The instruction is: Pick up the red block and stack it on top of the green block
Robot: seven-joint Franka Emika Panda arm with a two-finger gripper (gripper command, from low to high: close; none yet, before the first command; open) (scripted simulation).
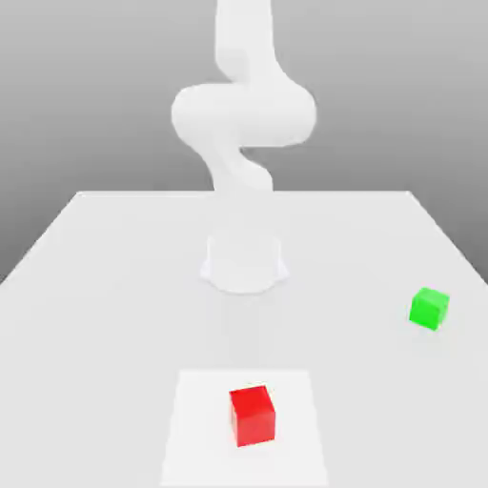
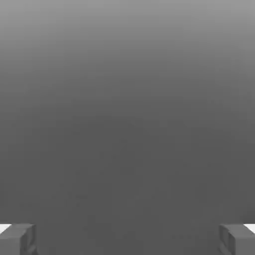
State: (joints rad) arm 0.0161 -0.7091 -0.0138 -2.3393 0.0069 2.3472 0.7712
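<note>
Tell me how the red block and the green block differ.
The red block lies on the white square; the green block lies off it, toward the exterior view's right. The red block looks larger there than the green block. Both are plain, smooth cubes.

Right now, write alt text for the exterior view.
A red block rests on a white square in front of a white robot arm; a green block sits apart, toward the exterior view's right.

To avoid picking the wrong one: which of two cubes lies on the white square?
The red cube; the green cube sits outside that square.
</note>
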